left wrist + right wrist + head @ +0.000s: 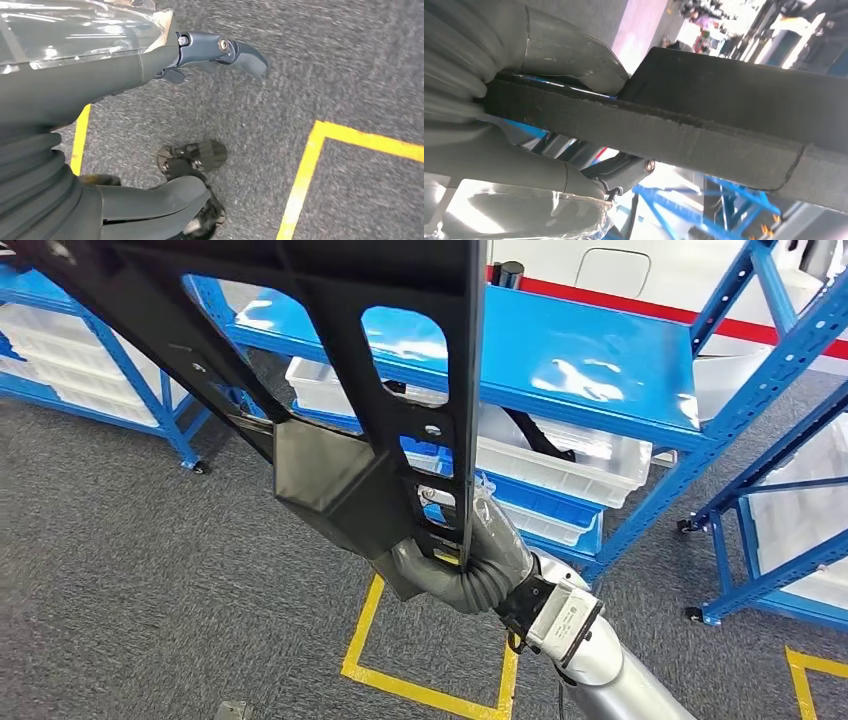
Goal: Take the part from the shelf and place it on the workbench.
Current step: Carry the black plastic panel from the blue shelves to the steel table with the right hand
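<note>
In the head view, the right hand [455,565] is sitting at lower centre of the frame, its fingers wrapping the lower end of the part [330,360], a large black flat panel with cut-out windows that is stretching from there up to the upper left and top of the frame. The part is hanging clear of the blue shelf [600,370], which is running across the upper right with white bins [560,465] on its lower level. Yellow floor tape [420,685] is lying on the grey carpet at lower centre. In the left wrist view, the left hand [150,65] is entering from the left edge with nothing in it, fingers apart, hanging over grey carpet [350,75] crossed by yellow tape lines [310,165]. In the right wrist view, the right hand [514,100] is clamping the part's [704,130] dark rough edge between thumb and fingers, the part crossing the frame from left to right, with blue shelving [684,205] blurred at the bottom.
</note>
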`<state>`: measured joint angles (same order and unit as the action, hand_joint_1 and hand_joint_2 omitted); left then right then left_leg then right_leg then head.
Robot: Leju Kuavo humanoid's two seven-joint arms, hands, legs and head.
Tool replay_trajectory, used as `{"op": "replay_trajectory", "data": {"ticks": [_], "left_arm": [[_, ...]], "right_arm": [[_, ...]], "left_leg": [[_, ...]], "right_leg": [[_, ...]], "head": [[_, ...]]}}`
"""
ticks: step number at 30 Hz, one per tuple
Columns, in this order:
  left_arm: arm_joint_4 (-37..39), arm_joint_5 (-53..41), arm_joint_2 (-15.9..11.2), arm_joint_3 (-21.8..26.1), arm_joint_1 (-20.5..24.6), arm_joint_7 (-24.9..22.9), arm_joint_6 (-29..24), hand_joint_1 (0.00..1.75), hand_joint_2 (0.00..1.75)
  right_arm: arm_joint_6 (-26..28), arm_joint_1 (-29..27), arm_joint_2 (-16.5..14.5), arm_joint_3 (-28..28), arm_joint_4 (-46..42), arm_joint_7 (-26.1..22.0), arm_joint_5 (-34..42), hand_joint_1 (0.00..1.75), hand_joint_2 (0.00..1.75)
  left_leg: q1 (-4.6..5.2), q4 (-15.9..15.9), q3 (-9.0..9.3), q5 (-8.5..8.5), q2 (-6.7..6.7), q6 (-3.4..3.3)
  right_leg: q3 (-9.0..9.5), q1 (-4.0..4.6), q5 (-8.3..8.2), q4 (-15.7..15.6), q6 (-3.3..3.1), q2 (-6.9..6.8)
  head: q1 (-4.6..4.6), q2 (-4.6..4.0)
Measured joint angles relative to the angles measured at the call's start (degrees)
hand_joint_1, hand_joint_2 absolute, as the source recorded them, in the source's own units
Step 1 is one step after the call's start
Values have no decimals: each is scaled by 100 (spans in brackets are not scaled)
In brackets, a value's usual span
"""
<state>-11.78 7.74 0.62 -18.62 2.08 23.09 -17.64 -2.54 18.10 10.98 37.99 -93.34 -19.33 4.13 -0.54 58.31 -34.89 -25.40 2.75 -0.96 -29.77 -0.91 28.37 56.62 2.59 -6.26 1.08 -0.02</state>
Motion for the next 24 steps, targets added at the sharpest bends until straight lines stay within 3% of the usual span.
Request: {"op": "replay_trajectory", "data": {"ticks": [2,4,6,7,9,10,11,13,15,16,18,19,21,22,23,24], "left_arm": [[8,-5,-6,-5,-5,-15,35,0,175],[11,-7,-12,-16,0,-33,76,0,175],[17,6,-16,-30,-8,-56,105,0,175],[23,15,-21,-36,-16,-69,116,0,175],[34,32,-28,-45,-26,-86,133,0,175],[37,39,-28,-48,-26,-93,140,0,175],[39,45,-27,-49,-25,-101,146,0,175],[46,48,-26,-52,-29,-120,152,0,175],[63,48,-41,-55,-48,-139,149,0,175],[72,48,-46,-57,-59,-149,137,0,175],[78,48,-55,-60,-69,-163,85,0,175],[78,47,-49,-62,-67,-168,54,0,175],[78,34,-45,-68,-65,-174,4,0,175],[78,26,-44,-73,-67,-178,-13,0,175],[78,18,-43,-77,-70,-182,-24,0,175],[78,14,-45,-80,-70,-185,-30,0,175]], "right_arm": [[-4,-29,8,-7,-27,-19,-12,175,175],[-25,-77,21,-14,-40,-34,-39,175,175],[-57,-134,32,-18,-40,-36,-70,175,175],[-75,-153,36,-20,-41,-36,-79,175,175],[-98,-166,37,-25,-43,-36,-87,175,175],[-106,-166,37,-29,-44,-36,-87,175,175],[-111,-169,36,-35,-44,-37,-87,175,175],[-136,-179,31,-52,-46,-38,-88,175,175],[-172,-186,11,-66,-52,-38,-93,175,175],[-189,-188,-4,-68,-58,-38,-96,175,175],[-214,-195,-31,-70,-74,-38,-102,175,175],[-224,-203,-36,-72,-77,-31,-103,175,175],[-247,-222,-39,-73,-78,-4,-104,175,175],[-267,-231,-39,-73,-78,24,-109,175,175],[-284,-235,-40,-73,-78,58,-118,175,175],[-305,-235,-41,-74,-78,100,-126,175,175]], "left_leg": [[-11,-22,-16,41,-135,-99],[-11,-29,-43,69,-276,-168],[13,-28,-72,91,-438,-203],[24,-27,-79,101,-522,-211],[38,-27,-82,125,-692,-202],[42,-23,-88,139,-769,-185],[49,-19,-99,153,-839,-163],[49,-20,-138,188,-955,-102],[39,-30,-177,222,-1046,-31],[47,12,-213,188,-983,-1],[54,412,-408,-88,-659,58],[51,789,-583,-298,-475,94],[6,1480,-892,-584,-321,155],[-15,1594,-930,-587,-295,178],[-33,1458,-839,-484,-267,192],[-47,1120,-634,-318,-204,196]], "right_leg": [[-137,-33,191,297,-2,242],[-498,-36,535,1059,-60,525],[-832,-20,742,1723,-71,598],[-858,-15,712,1754,-48,610],[-574,-5,420,1140,7,700],[-368,0,260,695,8,844],[-209,5,138,346,-12,958],[-75,32,43,66,-82,1069],[-55,21,-5,52,-149,938],[-50,-1,-27,36,-184,875],[-38,-42,-52,7,-246,724],[-39,-29,-50,7,-260,644],[-49,-14,-46,8,-268,471],[-53,-11,-45,9,-268,387],[-53,-12,-43,10,-266,313],[-47,-13,-37,10,-259,245]], "head": [[9,0],[23,0],[29,0],[29,0],[29,0],[29,0],[28,0],[27,0],[27,0],[19,0],[-11,0],[-27,0],[-34,0],[-35,0],[-35,0],[-36,0]]}}
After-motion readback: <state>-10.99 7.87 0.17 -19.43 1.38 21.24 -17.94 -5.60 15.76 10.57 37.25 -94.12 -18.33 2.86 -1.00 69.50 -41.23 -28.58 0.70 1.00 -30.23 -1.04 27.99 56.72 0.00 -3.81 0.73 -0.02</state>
